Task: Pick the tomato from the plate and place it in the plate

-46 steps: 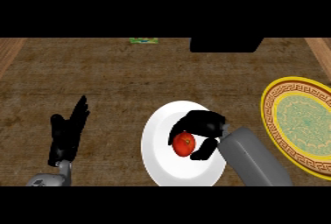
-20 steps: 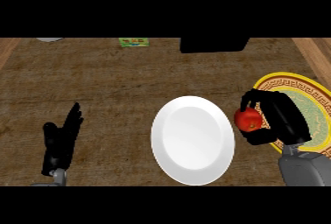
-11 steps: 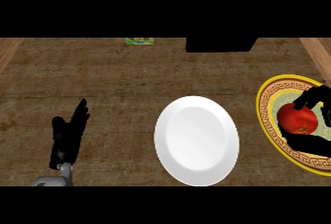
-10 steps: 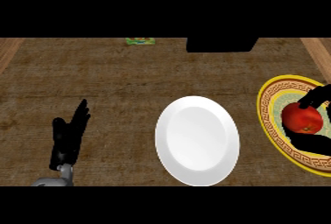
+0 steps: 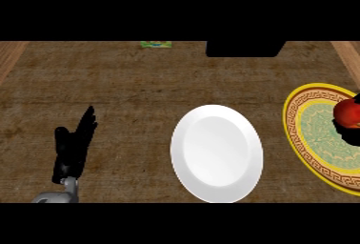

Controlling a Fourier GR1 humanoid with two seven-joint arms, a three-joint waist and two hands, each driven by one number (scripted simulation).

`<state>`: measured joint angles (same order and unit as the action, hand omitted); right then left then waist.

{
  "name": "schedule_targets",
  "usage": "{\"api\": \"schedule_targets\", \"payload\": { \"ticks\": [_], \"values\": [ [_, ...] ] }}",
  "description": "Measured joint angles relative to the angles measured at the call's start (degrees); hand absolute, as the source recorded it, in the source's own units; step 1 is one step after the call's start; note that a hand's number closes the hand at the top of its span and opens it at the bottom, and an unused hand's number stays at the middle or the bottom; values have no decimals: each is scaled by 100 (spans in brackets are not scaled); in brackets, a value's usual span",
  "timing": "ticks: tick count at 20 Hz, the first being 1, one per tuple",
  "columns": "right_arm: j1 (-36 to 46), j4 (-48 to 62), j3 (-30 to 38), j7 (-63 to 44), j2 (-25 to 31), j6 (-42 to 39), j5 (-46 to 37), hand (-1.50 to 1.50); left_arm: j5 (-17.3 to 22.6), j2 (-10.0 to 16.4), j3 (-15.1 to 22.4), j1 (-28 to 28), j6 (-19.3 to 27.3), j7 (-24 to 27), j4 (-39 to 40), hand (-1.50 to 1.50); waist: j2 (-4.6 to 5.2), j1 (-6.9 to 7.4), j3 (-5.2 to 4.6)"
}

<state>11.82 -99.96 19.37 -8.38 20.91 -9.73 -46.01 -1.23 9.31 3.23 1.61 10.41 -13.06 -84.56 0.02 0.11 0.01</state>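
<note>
Mostly cropped, right hand (image 5: 352, 136) holds tomato (image 5: 346, 112) over patterned plate (image 5: 313, 138).

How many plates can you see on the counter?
2. A white plate lies in the middle of the counter. A yellow patterned plate lies at the right edge, partly cut off, with the tomato over it.

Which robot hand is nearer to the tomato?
Right. The right robot hand curls round the tomato over the yellow plate; the left robot hand rests open far off, beyond the white plate.
</note>
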Motion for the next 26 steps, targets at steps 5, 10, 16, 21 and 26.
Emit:
{"api": "schedule_targets", "payload": {
  "ticks": [5, 10, 16, 21, 26],
  "values": [
    [176, 1037, 125, 408, 256, 206, -78, 150, -85, -54, 11, -105, -19, 27, -66, 0, 3, 14, -1],
    [316, 2192, 133, 850, 519, 30, -27, 150, -53, -15, -53, -2, -96, -113, -141, 0, 11, 37, 1],
    [561, 3525, 26, 1206, 843, -493, -3, -150, -125, -99, -1, -65, -87, -29, -122, 0, 18, 57, 2],
    [774, 4181, 6, 1959, 1159, -839, 187, -150, -111, -102, -93, -24, -157, 84, 64, 0, 14, 38, 3],
    [965, 4326, 494, 2688, 949, -984, 1035, -150, -152, -130, -134, 27, -97, 119, 140, 0, 1, -10, 4]
  ]
}}
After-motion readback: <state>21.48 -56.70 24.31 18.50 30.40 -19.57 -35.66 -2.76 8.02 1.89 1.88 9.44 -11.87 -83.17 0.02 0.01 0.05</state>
